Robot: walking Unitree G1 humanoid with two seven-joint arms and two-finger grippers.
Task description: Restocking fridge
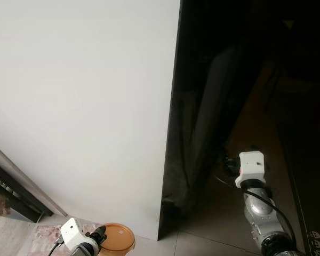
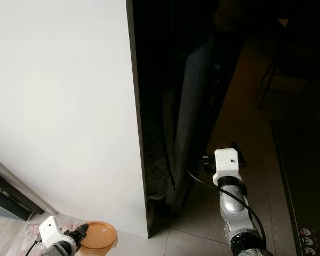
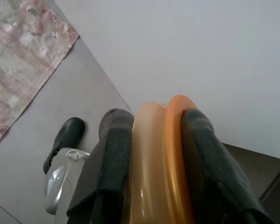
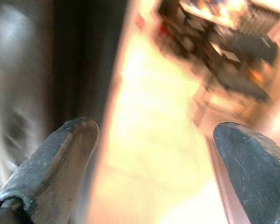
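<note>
A round tub with an orange lid is low at my left, just above the floor and close to the bottom of the tall white fridge front. My left gripper is shut on it. In the left wrist view the black fingers clamp the orange lid and pale translucent tub edge-on. My right gripper reaches out into the dark gap right of the white front, next to a grey panel. The right wrist view is blurred, with its fingertips spread wide and nothing between them.
A patterned rug lies on the grey tiled floor at my lower left, beside a dark sloping rail. The white front's dark edge runs top to bottom. Shadowed floor and furniture legs lie to the right.
</note>
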